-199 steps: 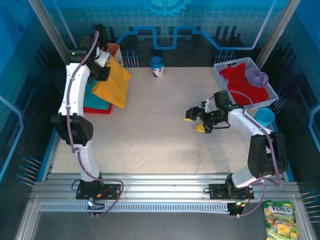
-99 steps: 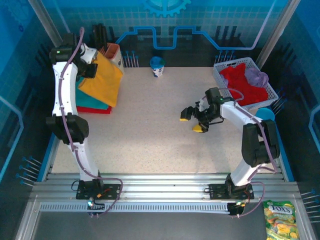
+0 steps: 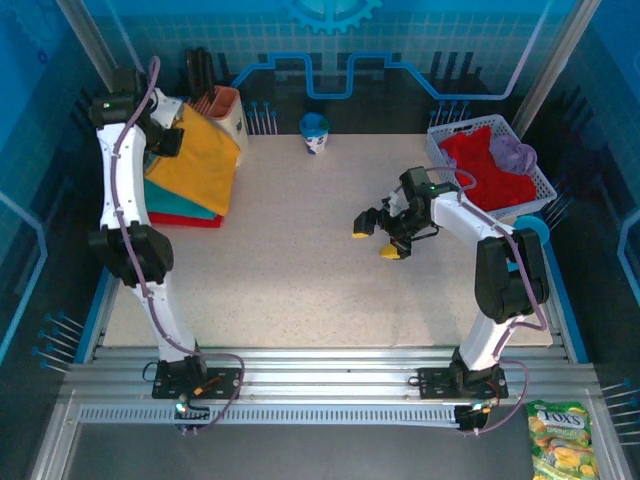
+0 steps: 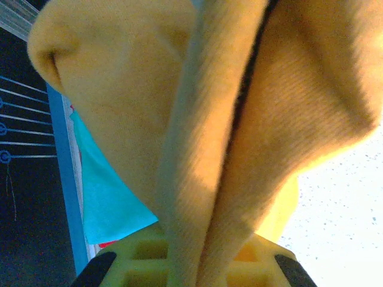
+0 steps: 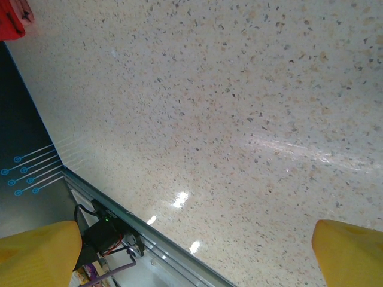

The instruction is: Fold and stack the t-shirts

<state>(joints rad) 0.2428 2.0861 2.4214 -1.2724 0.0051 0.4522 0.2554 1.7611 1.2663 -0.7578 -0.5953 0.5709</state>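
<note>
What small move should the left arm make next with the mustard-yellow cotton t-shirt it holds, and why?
Probably lower it and let go. The left gripper pinches the mustard-yellow cotton t-shirt, which hangs over the folded teal t-shirt lying on the red t-shirt. Setting it down there would likely add it to the stack.

Speckled pale tabletop (glossy glare spots), blue gridded back wall, grooved aluminium rails

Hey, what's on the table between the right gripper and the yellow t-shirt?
Nothing: in the top view, the table is bare between the open right gripper and the yellow t-shirt.
</note>
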